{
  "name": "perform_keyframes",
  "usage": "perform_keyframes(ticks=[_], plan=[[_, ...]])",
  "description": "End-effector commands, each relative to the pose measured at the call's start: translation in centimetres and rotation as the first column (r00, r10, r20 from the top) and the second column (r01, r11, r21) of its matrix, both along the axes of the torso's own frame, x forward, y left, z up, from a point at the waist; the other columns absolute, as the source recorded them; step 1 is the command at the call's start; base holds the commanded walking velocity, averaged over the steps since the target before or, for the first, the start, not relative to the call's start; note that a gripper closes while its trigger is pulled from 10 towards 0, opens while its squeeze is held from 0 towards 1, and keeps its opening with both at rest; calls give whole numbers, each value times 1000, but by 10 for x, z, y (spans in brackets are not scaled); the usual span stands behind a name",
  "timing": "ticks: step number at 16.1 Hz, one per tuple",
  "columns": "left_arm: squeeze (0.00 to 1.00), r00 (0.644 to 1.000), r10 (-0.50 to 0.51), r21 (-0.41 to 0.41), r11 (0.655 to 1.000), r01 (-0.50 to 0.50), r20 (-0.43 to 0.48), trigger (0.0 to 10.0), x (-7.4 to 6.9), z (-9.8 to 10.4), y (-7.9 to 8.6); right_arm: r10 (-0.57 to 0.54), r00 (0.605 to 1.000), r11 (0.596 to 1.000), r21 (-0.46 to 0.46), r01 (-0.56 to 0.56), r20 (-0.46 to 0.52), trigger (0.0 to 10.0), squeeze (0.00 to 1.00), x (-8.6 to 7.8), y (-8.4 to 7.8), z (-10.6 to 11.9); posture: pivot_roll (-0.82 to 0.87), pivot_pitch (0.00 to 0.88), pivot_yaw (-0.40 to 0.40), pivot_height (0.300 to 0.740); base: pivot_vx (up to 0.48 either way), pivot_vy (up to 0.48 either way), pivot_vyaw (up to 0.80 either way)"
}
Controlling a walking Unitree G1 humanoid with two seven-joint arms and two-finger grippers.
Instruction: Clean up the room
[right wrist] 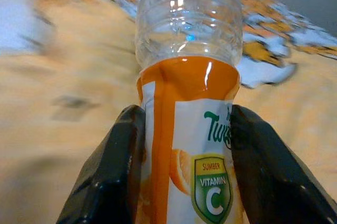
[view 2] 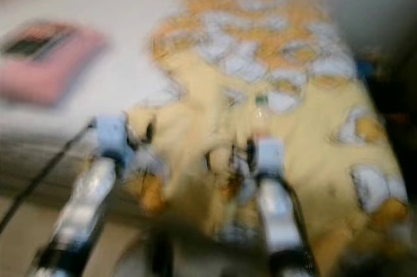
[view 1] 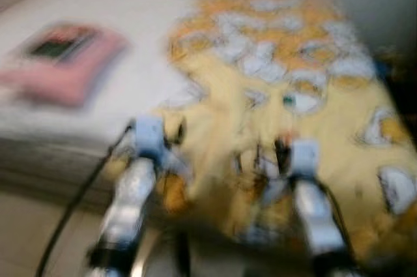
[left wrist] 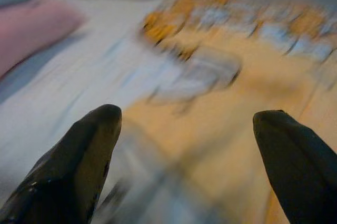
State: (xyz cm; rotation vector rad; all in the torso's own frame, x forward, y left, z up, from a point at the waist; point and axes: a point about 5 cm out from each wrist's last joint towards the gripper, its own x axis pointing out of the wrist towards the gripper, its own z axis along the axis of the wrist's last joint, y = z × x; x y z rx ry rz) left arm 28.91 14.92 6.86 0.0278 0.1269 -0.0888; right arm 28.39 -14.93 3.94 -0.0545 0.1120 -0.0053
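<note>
An orange-labelled juice bottle (right wrist: 185,71) with a clear upper part and a green cap stands between the two black fingers of my right gripper (right wrist: 188,129), which is shut on its label. In the blurred eye views this gripper (view 1: 281,154) is held over a yellow patterned blanket (view 1: 293,62) on a bed. My left gripper (left wrist: 184,145) is open with nothing between its fingers. It hovers over the blanket's edge, near the white sheet (view 1: 130,29), and shows beside the right arm as the left gripper (view 1: 171,132).
A pink pillow (view 1: 65,62) with a dark patch lies on the sheet at the bed's left side. The bed's front edge (view 1: 45,160) runs below it, with pale floor (view 1: 23,231) beneath. A black cable (view 1: 78,199) hangs along my left arm.
</note>
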Motion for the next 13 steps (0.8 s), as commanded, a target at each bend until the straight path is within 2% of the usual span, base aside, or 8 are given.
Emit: perform_keyframes(ticks=[1,5,7,8,9,10,11,13], plan=[[0,998,-43,9,999,42,50,10000,9,13,-11,-36,999,999,-5,36,-3,10000,0,-1,-10,0,45,0,-27,740,0,0,0],[0,990,-129,59,989,132,-55,10000,9,-8,-14,-136,984,990,31,141,-118,10000,0,-10,-22,-17,43,0,-28,740,0,0,0],[0,961,-158,76,981,180,-228,10000,15,-37,-13,-173,938,978,61,200,-300,10000,0,-16,-27,-44,40,0,-28,740,0,0,0],[0,954,-156,85,979,183,-257,10000,15,-42,-13,-162,925,979,64,194,-343,10000,0,-17,-26,-49,39,0,-28,740,0,0,0],[0,919,-122,57,986,154,-376,10000,8,-62,-14,-99,872,985,75,153,-479,10000,0,-23,-19,-66,25,0,-29,740,0,0,0],[0,831,-99,-23,994,103,-547,10000,-12,-90,-18,-11,742,985,121,125,-670,10000,0,-40,-10,-89,-2,0,-22,740,0,0,0],[0,805,-101,-43,995,93,-584,10000,-19,-98,-19,-8,712,983,124,134,-703,10000,0,-45,-10,-94,-5,0,-21,740,0,0,0],[0,597,-111,-65,993,98,-794,10000,-73,-138,-26,-6,613,980,117,160,-790,10000,0,-64,-12,-107,-17,0,-31,740,0,0,0]])
